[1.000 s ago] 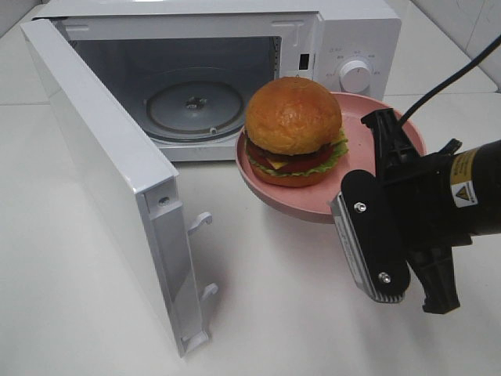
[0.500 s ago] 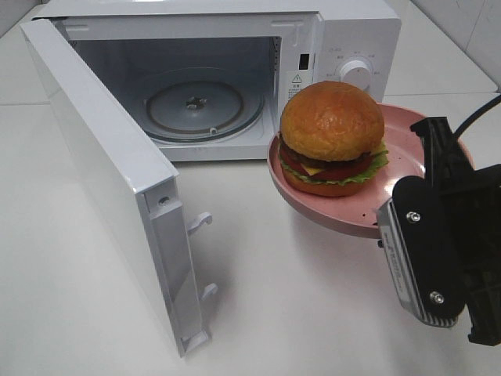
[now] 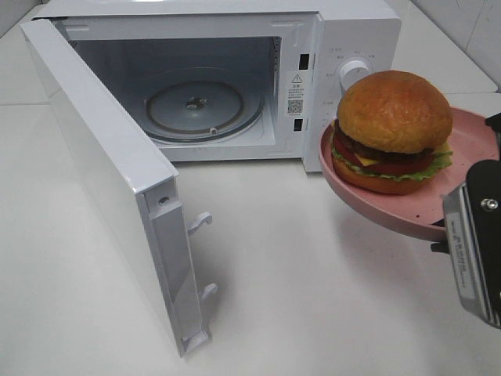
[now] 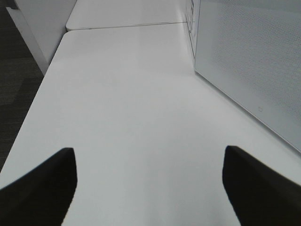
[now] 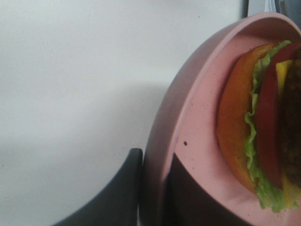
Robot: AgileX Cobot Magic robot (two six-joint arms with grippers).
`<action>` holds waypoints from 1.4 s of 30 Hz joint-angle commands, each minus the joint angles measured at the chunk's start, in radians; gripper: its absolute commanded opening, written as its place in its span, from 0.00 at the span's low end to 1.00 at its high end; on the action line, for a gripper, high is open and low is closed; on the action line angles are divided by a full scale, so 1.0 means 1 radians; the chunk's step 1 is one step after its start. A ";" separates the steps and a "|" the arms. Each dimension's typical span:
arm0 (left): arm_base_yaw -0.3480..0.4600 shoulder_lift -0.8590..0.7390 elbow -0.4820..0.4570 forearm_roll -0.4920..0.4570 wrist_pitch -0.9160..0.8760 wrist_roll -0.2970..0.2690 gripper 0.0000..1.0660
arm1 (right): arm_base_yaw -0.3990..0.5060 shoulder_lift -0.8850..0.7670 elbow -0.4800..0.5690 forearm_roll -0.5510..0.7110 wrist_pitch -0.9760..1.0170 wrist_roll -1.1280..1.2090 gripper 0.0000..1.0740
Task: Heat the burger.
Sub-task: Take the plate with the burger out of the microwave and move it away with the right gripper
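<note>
The burger [image 3: 394,129], with a glossy golden dome over patty, cheese and lettuce, sits on a pink plate [image 3: 368,204] held off the surface beside the open microwave [image 3: 235,78]. Tall and loosely stacked, it could slide; carrying it by the plate rim seems wisest. The right gripper [image 5: 153,188] is clamped on that rim; the left gripper [image 4: 148,188] hangs released.

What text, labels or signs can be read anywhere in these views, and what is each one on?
Nothing can be quoted; all print is too small or blurred.
Microwave, front frame beside the cavity: a sticker with a warning triangle, wording unreadable.
Below it: a QR code label, not legible.
Around the dial: faint markings, unreadable.
Burger, pink plate, wrist views: no text.
</note>
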 commanded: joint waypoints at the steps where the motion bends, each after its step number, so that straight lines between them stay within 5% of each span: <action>1: 0.005 -0.016 0.000 -0.005 -0.005 -0.002 0.73 | -0.007 -0.040 -0.010 -0.042 -0.029 0.031 0.00; 42: 0.005 -0.016 0.000 -0.005 -0.005 -0.002 0.73 | -0.007 0.024 -0.010 -0.478 0.270 1.054 0.00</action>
